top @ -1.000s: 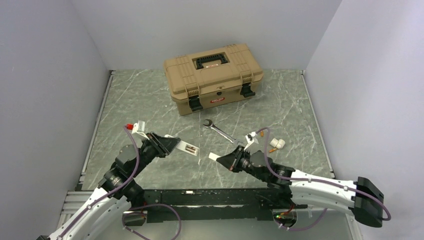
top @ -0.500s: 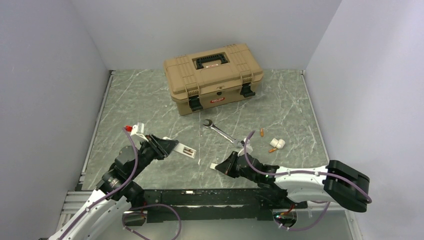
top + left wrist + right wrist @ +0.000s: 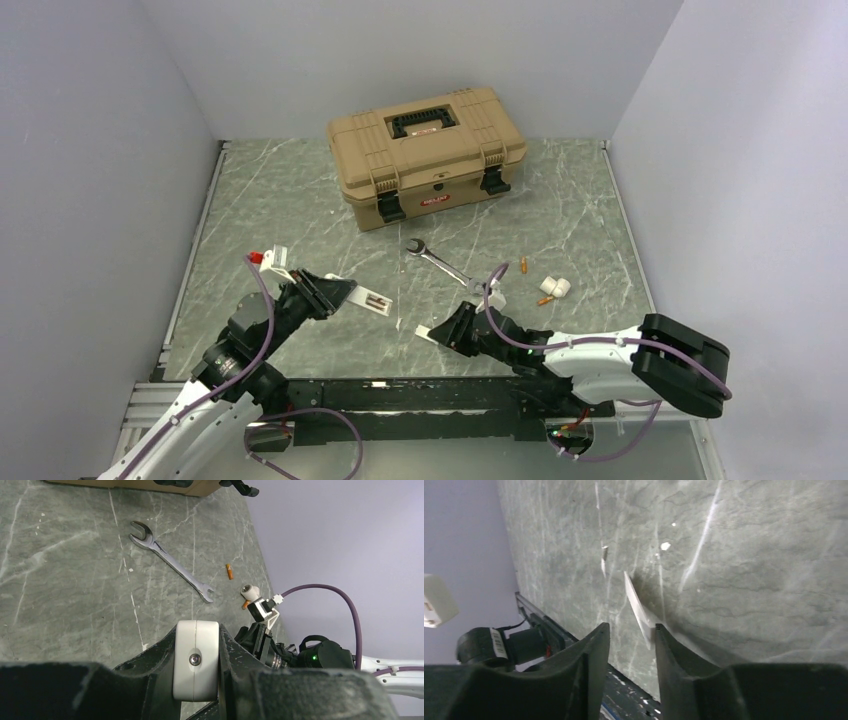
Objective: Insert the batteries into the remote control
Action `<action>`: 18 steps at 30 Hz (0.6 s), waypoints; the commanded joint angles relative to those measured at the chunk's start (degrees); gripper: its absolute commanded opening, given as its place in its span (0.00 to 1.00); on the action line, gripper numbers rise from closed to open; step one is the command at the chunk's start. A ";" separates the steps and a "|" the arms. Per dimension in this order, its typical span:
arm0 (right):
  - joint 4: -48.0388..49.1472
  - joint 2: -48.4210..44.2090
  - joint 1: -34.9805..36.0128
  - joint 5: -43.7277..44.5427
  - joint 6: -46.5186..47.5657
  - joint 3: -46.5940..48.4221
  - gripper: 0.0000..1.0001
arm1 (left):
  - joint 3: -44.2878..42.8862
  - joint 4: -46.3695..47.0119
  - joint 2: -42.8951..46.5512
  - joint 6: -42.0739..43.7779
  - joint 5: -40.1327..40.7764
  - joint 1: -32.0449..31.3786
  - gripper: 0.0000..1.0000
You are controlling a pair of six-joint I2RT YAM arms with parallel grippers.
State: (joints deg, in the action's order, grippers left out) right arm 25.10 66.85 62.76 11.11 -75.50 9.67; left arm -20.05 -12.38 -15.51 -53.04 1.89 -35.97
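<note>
My left gripper (image 3: 335,290) is shut on the remote control (image 3: 370,298), a slim white bar that sticks out to the right with its recess face up. In the left wrist view its white end (image 3: 195,652) sits clamped between the fingers. My right gripper (image 3: 450,330) is low over the table near the front edge, jaws open (image 3: 630,627). A thin white cover plate (image 3: 638,607) rests on the table against the tip of one finger, gripped by neither. Two orange batteries (image 3: 523,265) (image 3: 545,300) lie to the right.
A tan toolbox (image 3: 425,150) stands shut at the back. A steel wrench (image 3: 437,261) lies mid-table between the arms and the toolbox. A small white pipe elbow sits to the right of the two batteries. The table's front rail (image 3: 420,385) runs just below both grippers.
The right gripper has dropped toward the front edge and opened, letting go of the thin white cover plate, which now rests on the table. The left arm has not moved.
</note>
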 commanded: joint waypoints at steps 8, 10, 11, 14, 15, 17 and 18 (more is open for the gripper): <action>-18.65 -6.09 -0.29 7.09 2.27 5.26 0.69 | -0.92 1.84 0.57 -0.01 0.39 -0.04 0.00; -24.18 -7.89 -0.28 9.45 3.75 7.18 0.70 | -0.94 1.75 0.52 -0.05 0.38 -0.02 0.00; -27.98 -8.93 -0.31 10.96 4.62 8.49 0.71 | -0.80 1.75 0.62 -0.05 0.36 -0.06 0.00; -38.48 -12.40 -0.39 17.05 8.57 13.66 0.71 | -0.92 1.49 0.86 -0.01 0.46 -0.07 0.00; -41.40 -13.37 -0.68 19.03 10.63 15.63 0.70 | -0.81 1.46 0.91 0.03 0.44 -0.07 0.00; -46.79 -14.41 -1.59 22.62 14.76 21.30 0.68 | -0.55 2.20 0.80 0.23 -0.24 -0.02 0.00; -49.40 -14.23 -2.30 24.03 16.63 24.03 0.67 | -0.40 2.90 0.63 0.37 -0.87 0.01 0.00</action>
State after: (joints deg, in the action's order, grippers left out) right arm -10.72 54.68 62.13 25.26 -67.40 23.42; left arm -20.05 -12.38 -15.44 -53.21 1.87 -35.97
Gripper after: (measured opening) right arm 0.688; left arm 0.286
